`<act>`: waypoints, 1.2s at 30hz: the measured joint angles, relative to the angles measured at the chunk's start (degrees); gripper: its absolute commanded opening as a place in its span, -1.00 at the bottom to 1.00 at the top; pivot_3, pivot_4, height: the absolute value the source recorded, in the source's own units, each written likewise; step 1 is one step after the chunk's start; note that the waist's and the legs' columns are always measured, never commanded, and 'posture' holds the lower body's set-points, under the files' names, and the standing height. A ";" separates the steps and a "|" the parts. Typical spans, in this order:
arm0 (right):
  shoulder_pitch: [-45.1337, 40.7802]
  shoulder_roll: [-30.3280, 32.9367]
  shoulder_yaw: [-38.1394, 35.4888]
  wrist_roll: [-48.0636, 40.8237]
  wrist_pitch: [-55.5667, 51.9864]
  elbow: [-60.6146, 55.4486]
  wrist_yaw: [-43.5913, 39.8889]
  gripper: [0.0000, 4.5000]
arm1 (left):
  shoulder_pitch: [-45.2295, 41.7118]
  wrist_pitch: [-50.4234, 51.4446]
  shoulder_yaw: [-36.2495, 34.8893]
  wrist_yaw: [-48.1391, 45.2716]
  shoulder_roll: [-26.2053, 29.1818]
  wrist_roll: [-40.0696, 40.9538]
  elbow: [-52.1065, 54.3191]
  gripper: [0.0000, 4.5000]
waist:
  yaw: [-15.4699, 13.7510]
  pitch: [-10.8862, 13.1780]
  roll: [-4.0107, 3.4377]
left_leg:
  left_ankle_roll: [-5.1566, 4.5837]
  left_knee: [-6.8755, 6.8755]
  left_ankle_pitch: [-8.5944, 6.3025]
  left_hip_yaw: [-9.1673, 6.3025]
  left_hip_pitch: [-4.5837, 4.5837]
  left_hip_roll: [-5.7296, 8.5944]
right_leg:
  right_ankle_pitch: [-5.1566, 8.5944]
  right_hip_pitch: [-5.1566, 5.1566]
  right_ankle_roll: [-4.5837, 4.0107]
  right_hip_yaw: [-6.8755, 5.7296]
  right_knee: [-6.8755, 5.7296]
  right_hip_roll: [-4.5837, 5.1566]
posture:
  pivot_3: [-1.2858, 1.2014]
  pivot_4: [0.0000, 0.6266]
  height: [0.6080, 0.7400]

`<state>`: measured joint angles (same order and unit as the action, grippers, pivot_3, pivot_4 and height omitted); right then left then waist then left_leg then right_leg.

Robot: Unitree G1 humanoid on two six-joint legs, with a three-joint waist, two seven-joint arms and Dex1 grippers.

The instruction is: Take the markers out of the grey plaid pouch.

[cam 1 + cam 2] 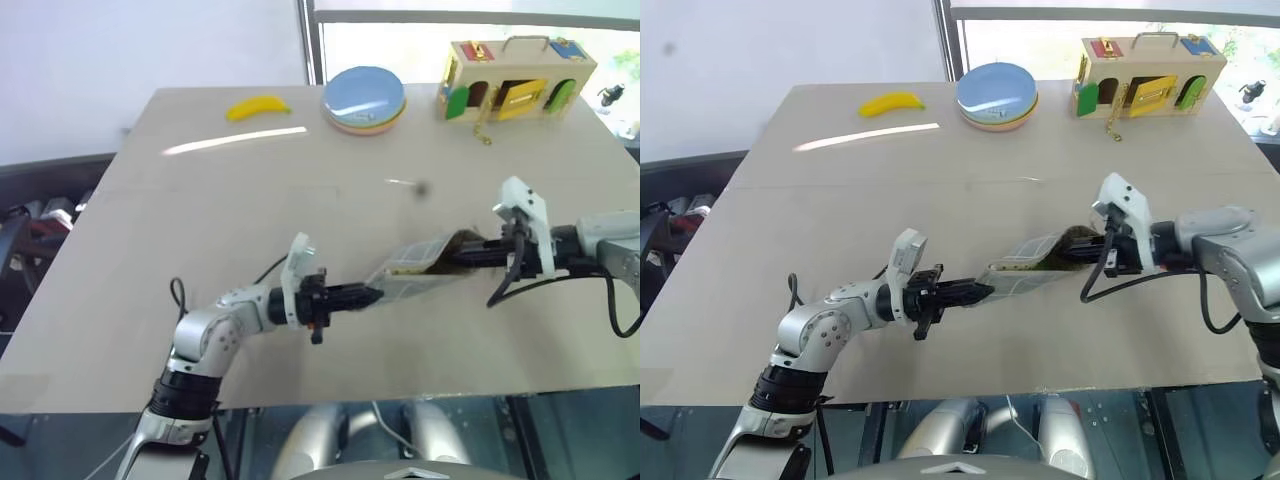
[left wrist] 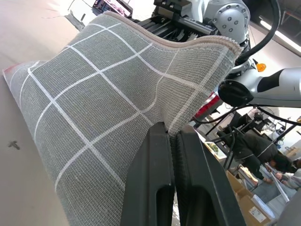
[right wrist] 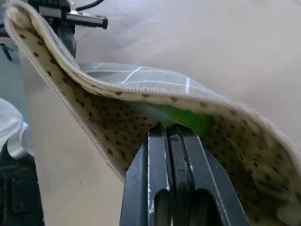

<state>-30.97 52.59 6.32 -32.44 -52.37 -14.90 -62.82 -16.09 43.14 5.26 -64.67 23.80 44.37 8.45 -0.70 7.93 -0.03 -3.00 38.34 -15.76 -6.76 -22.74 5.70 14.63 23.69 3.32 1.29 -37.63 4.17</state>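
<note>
The grey plaid pouch (image 1: 420, 262) hangs stretched between my two grippers, a little above the table. My left gripper (image 1: 372, 295) is shut on the pouch's edge at a corner of its open mouth, pinching the fabric (image 2: 108, 94) between its fingers. My right gripper (image 1: 1072, 250) reaches into the pouch's open mouth and is shut. In the right wrist view its fingertips (image 3: 160, 129) meet against the near end of a green marker (image 3: 188, 120), which lies inside on the dotted yellowish lining (image 3: 94, 117). Whether the marker is pinched does not show. The rest of the inside is hidden.
A yellow banana (image 1: 257, 107), a stack of plates (image 1: 364, 98) and a wooden lock box (image 1: 515, 80) stand along the table's far edge. A small thin object (image 1: 410, 185) lies on the table behind the pouch. The table's front edge (image 1: 330, 395) runs just below my arms.
</note>
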 measured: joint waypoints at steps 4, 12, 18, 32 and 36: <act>-0.28 -1.01 7.16 9.28 10.00 4.62 -0.02 -0.98 | -0.35 -0.12 0.79 -0.43 0.05 -0.07 0.01 -1.00 | -0.08 0.00 0.00 | 0.00 0.01 0.00 0.00 -0.01 0.01 | 0.00 0.01 0.00 -0.01 0.00 0.00 | 0.03 -0.52 1.00; -0.28 -1.12 11.38 16.70 14.59 4.28 -0.60 -0.98 | -0.60 -9.76 2.11 -1.50 -0.56 -5.91 -0.32 -1.00 | -0.06 0.00 0.00 | 0.01 0.01 0.00 0.00 -0.01 0.00 | 0.00 0.01 0.00 0.00 0.00 0.00 | 0.03 -0.52 1.00; -0.99 -1.09 11.82 16.66 6.13 -1.92 -0.17 -0.98 | -0.64 -19.65 2.13 -4.08 -3.63 -9.38 -4.64 -1.00 | -0.09 0.00 0.00 | 0.01 0.01 0.00 -0.01 -0.02 0.01 | 0.00 0.01 0.00 -0.01 0.02 0.00 | 0.03 -0.52 1.00; -4.07 -1.68 11.92 15.18 -5.08 -9.87 3.42 -0.24 | -3.43 -24.09 1.55 -12.10 -4.18 -9.31 -13.71 -1.00 | -0.06 0.00 0.00 | 0.00 0.01 0.00 -0.03 -0.02 0.01 | 0.00 0.01 0.00 -0.03 0.01 0.00 | 0.03 -0.52 1.00; -4.06 -1.51 13.92 15.84 -5.26 -11.99 4.55 0.61 | -3.56 -26.03 1.55 -14.82 -4.89 -9.37 -16.65 -1.00 | -0.02 0.00 0.00 | 0.00 0.02 0.00 -0.02 -0.02 0.01 | 0.00 0.01 0.00 -0.03 0.01 0.00 | 0.03 -0.52 1.00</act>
<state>-35.03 51.08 20.25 -16.60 -57.63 -26.90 -58.27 -19.65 17.11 6.81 -79.49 18.91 35.00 -8.20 -0.73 7.93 -0.03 -3.00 38.36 -15.75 -6.78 -22.76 5.71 14.63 23.71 3.32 1.26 -37.62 4.17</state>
